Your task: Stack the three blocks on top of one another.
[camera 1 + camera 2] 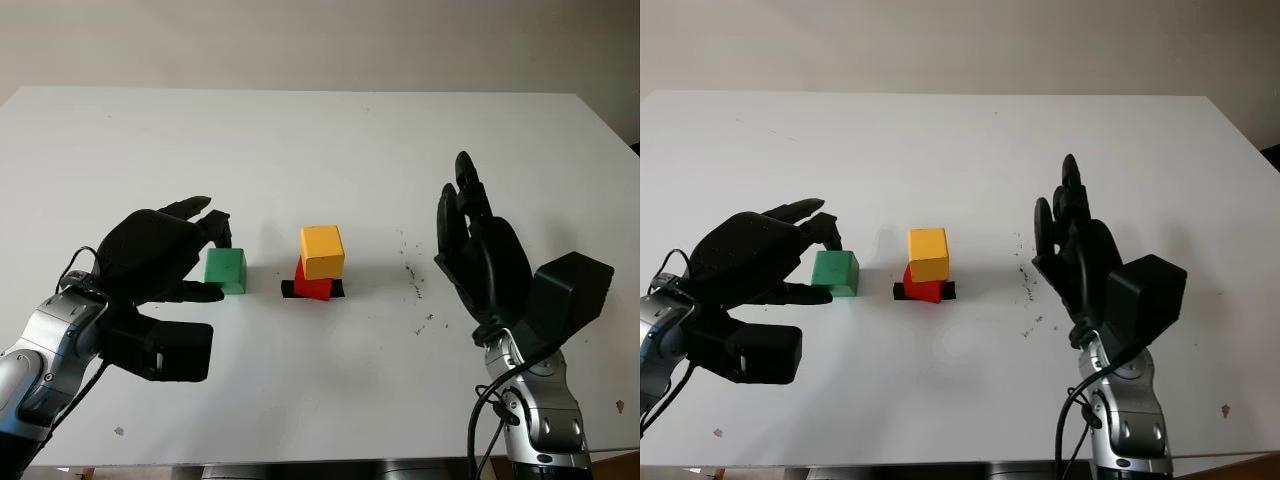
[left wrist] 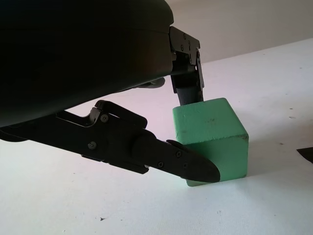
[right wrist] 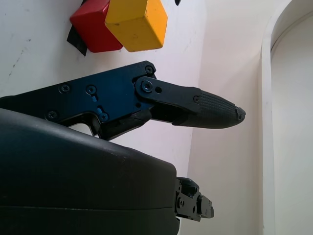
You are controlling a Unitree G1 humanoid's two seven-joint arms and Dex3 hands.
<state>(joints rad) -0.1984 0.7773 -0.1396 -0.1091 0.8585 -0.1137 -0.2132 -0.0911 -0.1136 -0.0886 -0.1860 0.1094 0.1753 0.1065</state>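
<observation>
The likeliest trouble sits with the half-built tower. The yellow block [image 1: 322, 251] rests on the red block [image 1: 313, 283] twisted and overhanging it, and the red one itself stands on a strip of black tape [image 1: 312, 289] near the middle of the white bench [image 1: 320, 130]. Setting a third cube on that skewed top could tip the yellow one off, or topple both, if it lands off-centre or with any sideways push.

A second risk is the grasp itself. In the left wrist view one finger [image 2: 188, 90] presses the far upper edge of the green block [image 1: 225, 270] and the thumb [image 2: 181, 161] lies low across its near face, so the contact points are on opposite faces. If the grip is not firm, I judge the cube could rotate or slip out.

The left hand [image 1: 160, 255] is closing around the green block in a pinch, but the block sits flat on the bench and I cannot say the grip is firm. The block lies at the hand's fingertips, at about 3 o'clock from the palm, and the tower stands just beyond at 3 o'clock from the block, apart from it.

The right hand [image 1: 480, 250] is open, raised upright above the bench, at 3 o'clock from the tower and well apart.
</observation>
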